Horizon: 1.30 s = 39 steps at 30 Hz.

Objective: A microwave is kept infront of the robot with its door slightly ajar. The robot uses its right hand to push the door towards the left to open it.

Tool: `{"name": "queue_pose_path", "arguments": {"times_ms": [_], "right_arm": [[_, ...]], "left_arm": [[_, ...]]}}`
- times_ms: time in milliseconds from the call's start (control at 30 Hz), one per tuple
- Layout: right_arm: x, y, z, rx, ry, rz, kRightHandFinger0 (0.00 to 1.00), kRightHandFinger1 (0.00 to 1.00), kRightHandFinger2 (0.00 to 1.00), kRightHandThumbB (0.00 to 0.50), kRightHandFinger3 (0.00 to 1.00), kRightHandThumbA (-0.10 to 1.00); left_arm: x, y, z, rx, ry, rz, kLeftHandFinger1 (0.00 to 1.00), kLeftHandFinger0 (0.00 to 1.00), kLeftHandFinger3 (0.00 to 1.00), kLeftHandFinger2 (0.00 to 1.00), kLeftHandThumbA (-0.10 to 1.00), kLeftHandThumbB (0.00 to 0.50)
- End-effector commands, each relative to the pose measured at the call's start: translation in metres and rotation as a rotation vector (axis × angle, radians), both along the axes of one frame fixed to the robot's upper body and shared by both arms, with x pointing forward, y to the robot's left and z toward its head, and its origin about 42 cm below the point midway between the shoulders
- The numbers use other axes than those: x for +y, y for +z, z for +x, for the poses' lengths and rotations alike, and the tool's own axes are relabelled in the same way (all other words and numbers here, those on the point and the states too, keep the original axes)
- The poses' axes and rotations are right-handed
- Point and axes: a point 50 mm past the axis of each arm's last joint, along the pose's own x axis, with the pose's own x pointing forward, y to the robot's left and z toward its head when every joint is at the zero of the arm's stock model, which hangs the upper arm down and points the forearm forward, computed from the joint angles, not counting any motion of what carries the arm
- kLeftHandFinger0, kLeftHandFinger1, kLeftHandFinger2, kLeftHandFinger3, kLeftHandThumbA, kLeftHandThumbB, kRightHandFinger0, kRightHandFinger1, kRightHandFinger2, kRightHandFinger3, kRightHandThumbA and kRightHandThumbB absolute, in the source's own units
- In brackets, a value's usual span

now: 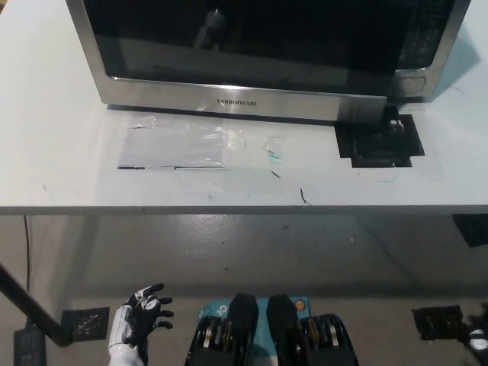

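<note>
A: Where does the microwave (267, 53) stand?
B: At the far side of the white worktop (61, 152), with its dark door (244, 38) facing near and a steel strip along the bottom edge.
A: And the hands?
B: The left hand (145, 313) hangs low at the near left, below the worktop edge, fingers loosely curled and holding nothing. The right hand is barely in the picture, at the near right edge.
A: Anything else?
B: A black patch (379, 141) lies on the worktop just near the microwave's right corner.

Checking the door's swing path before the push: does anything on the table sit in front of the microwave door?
Nothing upright does. Before the microwave door the table shows only flat clear tape and pen marks. The left hand rests low; the right hand is barely visible.
</note>
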Motion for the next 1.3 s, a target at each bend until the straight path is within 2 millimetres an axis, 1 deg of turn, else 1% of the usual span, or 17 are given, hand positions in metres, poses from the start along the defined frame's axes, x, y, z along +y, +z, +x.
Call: {"name": "queue_pose_path", "arguments": {"times_ms": [0,100,167,267,333,433,533,700,733,767,900,933,1000,1067,1133,1200,1267], "right_arm": [[-0.028,0.043,0.011,-0.123,-0.055,-0.028,0.4,0.5,0.58,0.224,0.75,0.52],[-0.04,0.078,0.016,-0.197,-0.05,-0.066,0.35,0.47,0.56,0.243,0.71,0.52],[-0.042,0.093,0.017,-0.226,-0.038,-0.078,0.35,0.47,0.54,0.247,0.69,0.51],[-0.042,0.12,0.021,-0.269,-0.009,-0.089,0.28,0.43,0.51,0.247,0.66,0.46],[-0.036,0.157,0.028,-0.338,0.056,-0.12,0.3,0.43,0.51,0.23,0.67,0.44],[-0.033,0.168,0.031,-0.351,0.078,-0.126,0.31,0.44,0.54,0.224,0.71,0.43],[-0.021,0.206,0.048,-0.428,0.155,-0.186,0.33,0.46,0.53,0.184,0.74,0.38],[-0.009,0.239,0.071,-0.521,0.209,-0.235,0.31,0.43,0.5,0.182,0.73,0.33],[-0.006,0.245,0.076,-0.537,0.219,-0.237,0.32,0.44,0.5,0.174,0.73,0.33],[0.0,0.259,0.088,-0.575,0.256,-0.25,0.32,0.44,0.5,0.157,0.73,0.32],[0.006,0.271,0.098,-0.599,0.278,-0.274,0.31,0.44,0.5,0.127,0.73,0.3],[0.011,0.281,0.107,-0.621,0.296,-0.283,0.34,0.47,0.52,0.087,0.77,0.25],[0.016,0.291,0.115,-0.638,0.319,-0.306,0.37,0.5,0.57,0.057,0.8,0.25],[0.02,0.299,0.124,-0.649,0.337,-0.319,0.4,0.53,0.61,0.066,0.81,0.26],[0.027,0.308,0.14,-0.654,0.346,-0.319,0.43,0.56,0.61,0.073,0.8,0.27],[0.033,0.313,0.154,-0.652,0.363,-0.306,0.4,0.53,0.59,0.082,0.77,0.28],[0.037,0.315,0.167,-0.641,0.376,-0.283,0.39,0.53,0.59,0.102,0.8,0.29]], "left_arm": [[0.0,0.011,0.01,-0.063,0.0,0.007,0.35,0.32,0.55,0.42,0.19,0.043],[0.001,0.011,0.011,-0.067,0.005,0.015,0.35,0.32,0.55,0.42,0.19,0.039],[0.002,0.011,0.01,-0.069,0.006,0.016,0.36,0.32,0.54,0.43,0.19,0.047],[0.002,0.01,0.009,-0.065,0.021,0.008,0.34,0.31,0.53,0.41,0.18,0.051],[0.003,0.01,0.008,-0.064,0.013,0.008,0.34,0.3,0.54,0.41,0.19,0.043],[0.003,0.01,0.008,-0.065,0.011,0.011,0.34,0.3,0.54,0.41,0.19,0.046],[0.005,0.01,0.008,-0.059,0.019,0.004,0.33,0.29,0.53,0.4,0.19,0.065],[0.006,0.011,0.008,-0.058,0.015,0.007,0.33,0.3,0.52,0.39,0.19,0.055],[0.005,0.011,0.008,-0.058,0.015,0.008,0.33,0.3,0.53,0.39,0.19,0.052],[0.005,0.012,0.008,-0.059,0.014,0.006,0.34,0.3,0.52,0.4,0.19,0.055],[0.006,0.012,0.009,-0.06,0.022,0.0,0.33,0.3,0.52,0.4,0.19,0.069],[0.006,0.013,0.009,-0.061,0.023,0.004,0.33,0.3,0.52,0.38,0.19,0.063],[0.005,0.014,0.01,-0.067,0.019,0.006,0.33,0.31,0.52,0.39,0.18,0.045],[0.004,0.014,0.01,-0.069,0.018,0.005,0.35,0.32,0.53,0.41,0.18,0.037],[0.005,0.013,0.011,-0.064,0.013,0.013,0.36,0.33,0.54,0.42,0.19,0.041],[0.005,0.012,0.011,-0.064,0.015,0.01,0.35,0.31,0.54,0.42,0.19,0.039],[0.004,0.013,0.01,-0.065,0.013,0.01,0.36,0.32,0.54,0.43,0.19,0.035]]}}
